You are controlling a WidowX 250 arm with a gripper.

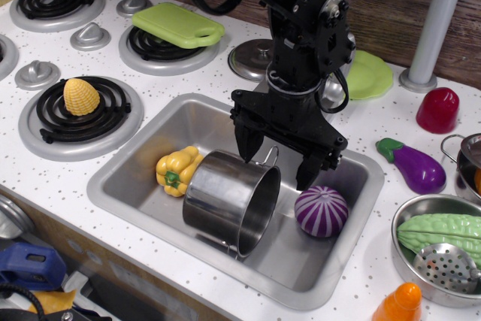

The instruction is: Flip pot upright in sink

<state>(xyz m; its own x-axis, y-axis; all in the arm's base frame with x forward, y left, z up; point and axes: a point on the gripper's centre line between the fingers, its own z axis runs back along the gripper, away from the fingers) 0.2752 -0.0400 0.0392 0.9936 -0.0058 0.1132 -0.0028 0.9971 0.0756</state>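
Note:
The shiny steel pot (228, 199) lies on its side in the sink (143, 148), its open mouth facing right and toward the front. A thin wire loop handle sticks up at its upper rim. My black gripper (276, 165) hangs just above the pot's rim, open, with one finger left of the handle and one to the right. It holds nothing. A yellow pepper (176, 171) lies against the pot's left side. A purple striped onion (321, 211) sits to the right of the pot's mouth.
A steel bowl (432, 212) with a green bumpy vegetable and a strainer stands at the right. A purple eggplant (415, 165), a red pepper (438, 110), a green plate (369, 75), a green cutting board (177, 24) and yellow corn (81, 97) lie around the sink.

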